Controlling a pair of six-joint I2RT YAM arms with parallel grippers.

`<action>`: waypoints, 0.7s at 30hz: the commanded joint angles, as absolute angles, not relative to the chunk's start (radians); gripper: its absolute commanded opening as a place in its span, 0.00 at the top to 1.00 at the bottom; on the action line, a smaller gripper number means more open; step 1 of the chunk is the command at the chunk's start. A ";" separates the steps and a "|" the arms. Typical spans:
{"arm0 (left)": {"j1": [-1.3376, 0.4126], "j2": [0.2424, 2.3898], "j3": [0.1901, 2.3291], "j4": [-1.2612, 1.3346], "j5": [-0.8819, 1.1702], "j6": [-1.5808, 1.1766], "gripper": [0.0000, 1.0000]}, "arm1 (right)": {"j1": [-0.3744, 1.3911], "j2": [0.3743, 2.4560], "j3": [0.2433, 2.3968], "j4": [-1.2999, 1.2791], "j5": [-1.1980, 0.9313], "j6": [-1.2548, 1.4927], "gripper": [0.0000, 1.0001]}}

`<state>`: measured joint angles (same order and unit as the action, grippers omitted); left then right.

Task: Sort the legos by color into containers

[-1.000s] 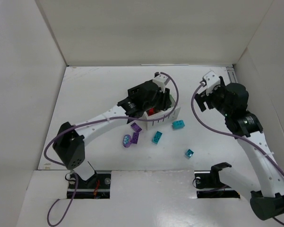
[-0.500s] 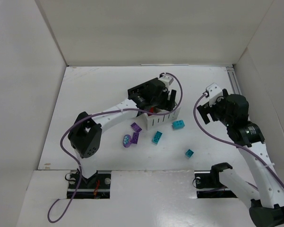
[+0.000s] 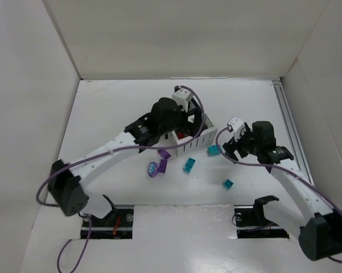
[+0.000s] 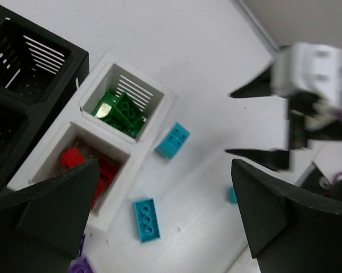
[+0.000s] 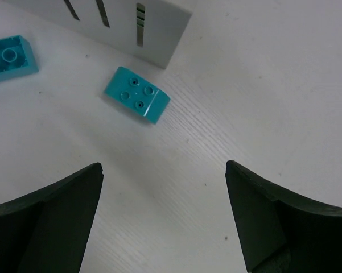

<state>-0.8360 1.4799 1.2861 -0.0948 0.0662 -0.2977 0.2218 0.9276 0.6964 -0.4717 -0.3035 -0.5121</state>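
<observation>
The white container (image 4: pixel 137 149) holds green legos (image 4: pixel 121 109) in one compartment and red legos (image 4: pixel 82 164) in the other. The black container (image 4: pixel 28 62) stands beside it. My left gripper (image 4: pixel 165 165) hangs open and empty above the white container (image 3: pixel 194 141). Teal legos lie on the table: one by the container (image 3: pixel 214 149), one lower (image 3: pixel 189 165), a small one (image 3: pixel 228 183). Purple legos (image 3: pixel 163 160) and a purple oval (image 3: pixel 153 169) lie to the left. My right gripper (image 5: pixel 164 165) is open, low over the table just short of the teal lego (image 5: pixel 137 94).
White walls enclose the table (image 3: pixel 114 114) on three sides. In the right wrist view the white container's slatted wall (image 5: pixel 119 23) stands just beyond the teal brick, with another teal brick (image 5: pixel 8 57) at the left edge. The right arm's white wrist block (image 4: pixel 307 74) shows in the left wrist view.
My left gripper has opened above the white container and has risen a little. My right arm has swung left and down toward the teal lego beside the container.
</observation>
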 commanded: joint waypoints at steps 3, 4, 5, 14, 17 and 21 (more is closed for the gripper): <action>-0.850 1.186 1.081 -0.035 0.074 -0.313 0.00 | 0.218 1.067 0.623 -0.141 -0.422 -0.508 0.06; -0.859 1.113 1.048 -0.025 0.057 -0.325 0.00 | 0.218 1.087 0.623 -0.089 -0.411 -0.508 0.06; -0.859 1.077 1.019 -0.025 0.057 -0.339 0.00 | 0.218 1.110 0.623 -0.075 -0.411 -0.508 0.06; -0.850 0.916 0.899 -0.089 -0.075 -0.382 0.00 | 0.218 1.385 0.667 0.018 -0.552 -0.577 0.09; -0.850 0.916 0.899 -0.101 -0.084 -0.382 0.00 | 0.229 1.407 0.657 0.040 -0.561 -0.586 0.09; -0.850 0.936 0.908 -0.110 -0.106 -0.382 0.00 | 0.238 1.439 0.657 0.087 -0.561 -0.586 0.09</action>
